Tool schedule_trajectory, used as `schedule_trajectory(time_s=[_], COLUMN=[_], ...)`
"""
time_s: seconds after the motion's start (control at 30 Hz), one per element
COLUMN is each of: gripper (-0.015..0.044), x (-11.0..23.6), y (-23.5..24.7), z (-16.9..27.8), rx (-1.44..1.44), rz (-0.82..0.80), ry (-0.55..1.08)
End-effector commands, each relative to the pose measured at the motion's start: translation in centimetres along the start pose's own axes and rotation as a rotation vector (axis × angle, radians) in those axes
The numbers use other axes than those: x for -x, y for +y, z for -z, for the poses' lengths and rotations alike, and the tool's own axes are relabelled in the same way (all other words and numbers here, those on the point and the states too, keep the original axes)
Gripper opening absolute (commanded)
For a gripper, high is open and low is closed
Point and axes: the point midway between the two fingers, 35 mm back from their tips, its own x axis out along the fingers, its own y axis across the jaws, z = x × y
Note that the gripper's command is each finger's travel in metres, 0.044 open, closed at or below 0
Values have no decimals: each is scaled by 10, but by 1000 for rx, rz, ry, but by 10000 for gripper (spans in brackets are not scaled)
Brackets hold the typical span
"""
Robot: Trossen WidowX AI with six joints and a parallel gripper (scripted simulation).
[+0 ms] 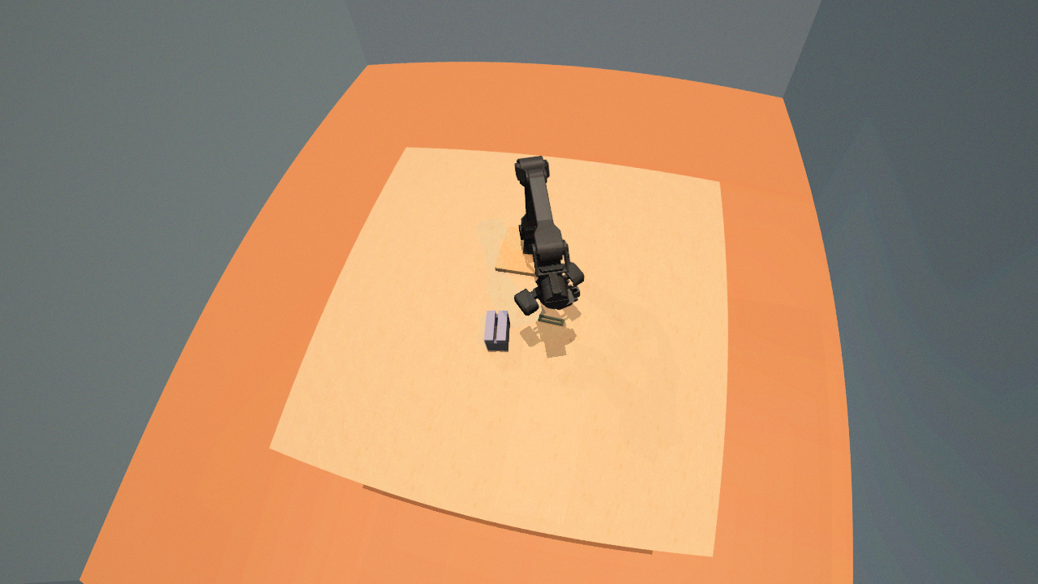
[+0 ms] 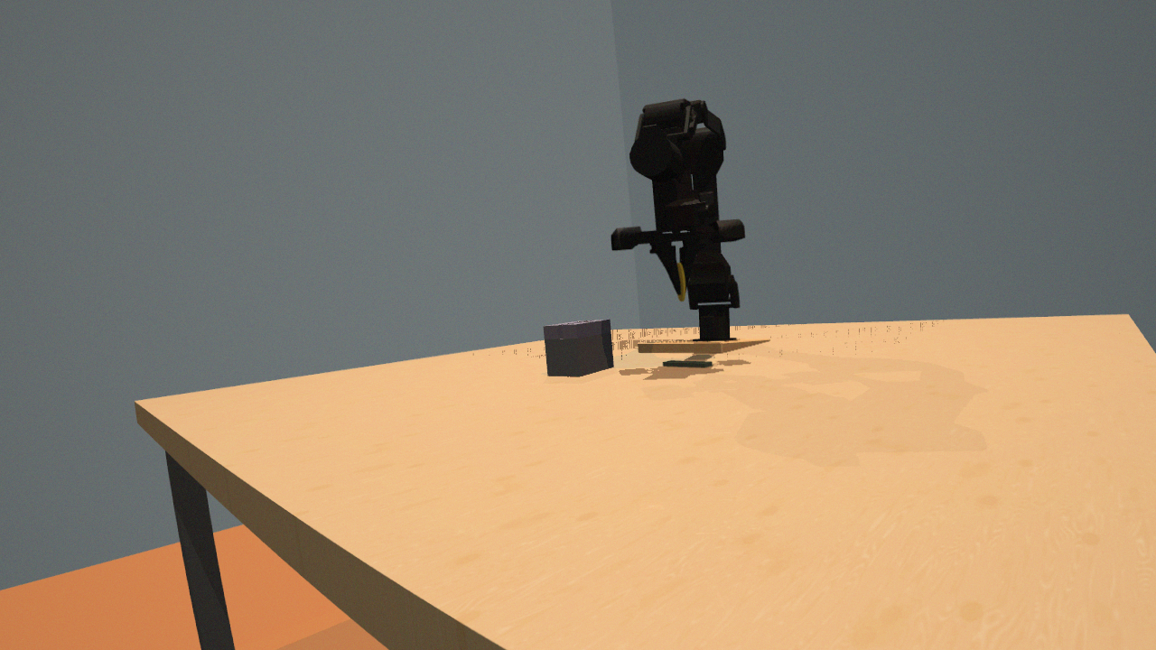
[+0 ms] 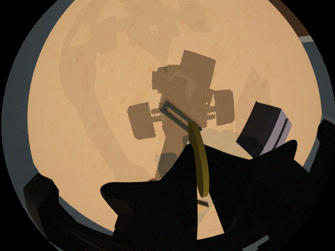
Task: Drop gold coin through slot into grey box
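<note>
top overhead, ext low side, wrist down
</note>
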Motion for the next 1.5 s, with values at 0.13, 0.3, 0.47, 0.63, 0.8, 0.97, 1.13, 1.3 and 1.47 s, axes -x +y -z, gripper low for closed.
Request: schedule_trajectory(time_s=[0.13,0.3,0.47,0.63,0.8,0.97,1.13,1.3,1.47], gripper=[0,0,0,0,0,0,0,0,0], x=[0,0,0,0,1,1,2,2,2], y=[0,-1,-1,-1,-8,-19,-31,-43,-53], z=[0,0,0,0,0,1,2,4,6], rx=[-261,-433,-599,-621,-622,-622,-622,-622,-639], rz=[0,0,0,0,0,1,3,5,7], ry=[1,1,1,1,0,-1,-1,-1,-5])
